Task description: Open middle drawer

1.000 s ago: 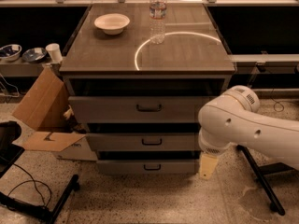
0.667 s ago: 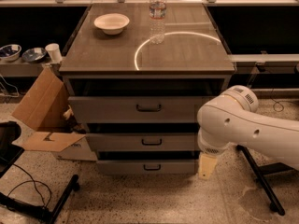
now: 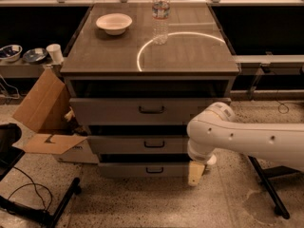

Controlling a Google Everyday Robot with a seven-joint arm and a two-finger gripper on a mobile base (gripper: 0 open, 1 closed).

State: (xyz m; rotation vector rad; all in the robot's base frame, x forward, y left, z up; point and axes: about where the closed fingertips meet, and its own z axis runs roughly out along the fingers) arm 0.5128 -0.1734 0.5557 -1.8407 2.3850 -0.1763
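The middle drawer (image 3: 121,145) sits in the cabinet (image 3: 142,73), between the top drawer (image 3: 107,111) and the bottom drawer (image 3: 123,170). The end effector (image 3: 195,173) hangs low at the cabinet's front right corner; I cannot tell its state.

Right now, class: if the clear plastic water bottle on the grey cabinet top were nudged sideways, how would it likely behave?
Tall and narrow on a small base, the clear plastic water bottle probably tips rather than slides. Its round body would likely roll on the grey cabinet top. The claw hangs low at the right end of the lowest grey drawer.
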